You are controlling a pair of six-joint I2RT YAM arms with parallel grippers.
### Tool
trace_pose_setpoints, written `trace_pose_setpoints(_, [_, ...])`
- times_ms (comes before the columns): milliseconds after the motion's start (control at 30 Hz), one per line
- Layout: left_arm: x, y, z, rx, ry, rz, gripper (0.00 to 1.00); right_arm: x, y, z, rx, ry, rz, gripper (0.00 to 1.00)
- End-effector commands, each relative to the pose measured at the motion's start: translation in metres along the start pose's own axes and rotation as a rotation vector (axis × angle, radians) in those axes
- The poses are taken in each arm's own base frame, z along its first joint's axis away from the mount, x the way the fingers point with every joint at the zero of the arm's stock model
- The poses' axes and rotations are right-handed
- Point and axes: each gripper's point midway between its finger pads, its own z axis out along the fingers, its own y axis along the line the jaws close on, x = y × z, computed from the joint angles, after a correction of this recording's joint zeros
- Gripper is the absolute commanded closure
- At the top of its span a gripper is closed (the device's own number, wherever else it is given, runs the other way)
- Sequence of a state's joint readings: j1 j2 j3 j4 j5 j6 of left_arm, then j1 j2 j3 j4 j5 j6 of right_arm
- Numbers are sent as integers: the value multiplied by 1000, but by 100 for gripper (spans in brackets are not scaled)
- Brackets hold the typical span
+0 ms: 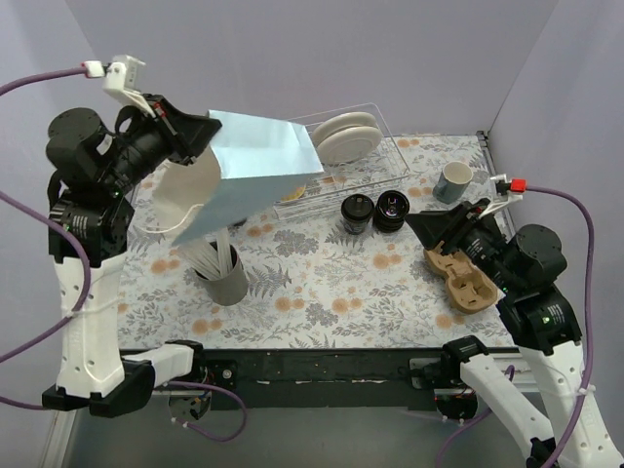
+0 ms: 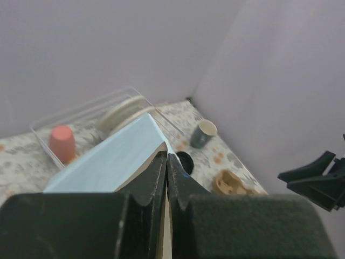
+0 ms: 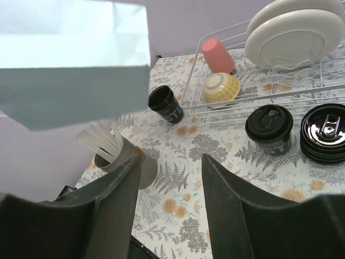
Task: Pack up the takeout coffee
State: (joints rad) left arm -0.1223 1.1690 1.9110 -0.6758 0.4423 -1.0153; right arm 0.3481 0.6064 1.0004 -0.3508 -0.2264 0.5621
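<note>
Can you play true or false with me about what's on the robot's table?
1. The left hand pinches a blue paper bag. True.
2. The right hand holds a black cup. False: it is open and holds nothing.
3. The pink cup sits in the dish rack. True.
4. The cardboard cup carrier has coffees in it. False: its holes are empty.
5. A lidded black cup stands on the table. True.

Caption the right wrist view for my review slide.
Open right tool over floral table, facing a lidded cup, stacked lids, dish rack; blue bag aloft.
</note>
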Motion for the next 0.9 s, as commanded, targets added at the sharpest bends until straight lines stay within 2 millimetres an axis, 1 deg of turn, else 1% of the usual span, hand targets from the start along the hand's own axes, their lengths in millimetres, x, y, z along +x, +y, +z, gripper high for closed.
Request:
trace_pose_setpoints(0, [52, -22, 5, 123, 201, -174, 100, -13, 6, -17, 18, -44, -5, 43])
trace_pose_setpoints(67, [64, -27, 4, 141, 233, -202, 100, -13, 8, -21, 15, -52, 8, 43])
trace_pose_setpoints(100, [72, -34, 3, 162, 256, -218, 100, -13, 9, -22, 15, -52, 13, 43])
trace_pose_setpoints(133, [83, -34, 5, 161, 283, -233, 100, -13, 9, -23, 13, -55, 11, 43])
trace_pose_setpoints(167, [89, -36, 5, 166, 297, -240, 100, -13, 9, -23, 15, -55, 13, 43])
trace_pose_setpoints(200, [96, -42, 6, 182, 317, -245, 100, -12, 8, -23, 18, -50, 15, 43])
trace_pose_setpoints(267, [108, -47, 7, 185, 355, -265, 100, -12, 8, -24, 21, -48, 16, 43])
trace_pose_setpoints(300, [113, -55, 6, 204, 375, -267, 100, -11, 7, -24, 24, -47, 17, 43])
trace_pose_setpoints(333, [118, -55, 7, 186, 384, -272, 100, -11, 8, -25, 22, -46, 17, 43])
trace_pose_setpoints(367, [126, -55, 7, 175, 409, -280, 100, -11, 7, -25, 27, -42, 17, 43])
trace_pose_setpoints(400, [132, -60, 5, 182, 428, -285, 100, -11, 7, -25, 27, -42, 12, 43])
trace_pose_setpoints(467, [144, -60, 3, 166, 462, -303, 100, -9, 4, -26, 38, -38, 12, 43])
trace_pose_setpoints(500, [150, -66, 2, 174, 479, -304, 100, -8, 3, -25, 43, -36, 10, 43])
trace_pose_setpoints(567, [159, -67, 3, 150, 501, -316, 100, -5, 2, -25, 45, -28, 9, 43])
trace_pose_setpoints(600, [168, -73, 2, 157, 526, -317, 100, -2, 0, -25, 49, -22, 9, 43])
trace_pose_setpoints(667, [184, -74, 7, 137, 562, -321, 100, 0, -1, -24, 49, -15, 14, 43])
trace_pose_setpoints(700, [199, -78, 7, 125, 592, -317, 100, 3, -3, -23, 50, -9, 15, 43])
trace_pose_setpoints(733, [209, -79, 10, 113, 614, -313, 100, 5, -4, -23, 53, -4, 19, 43])
trace_pose_setpoints(800, [224, -84, 11, 87, 637, -297, 100, 6, -6, -23, 61, 0, 17, 43])
trace_pose_setpoints(867, [240, -85, 15, 63, 669, -288, 100, 9, -10, -23, 81, 7, 15, 42])
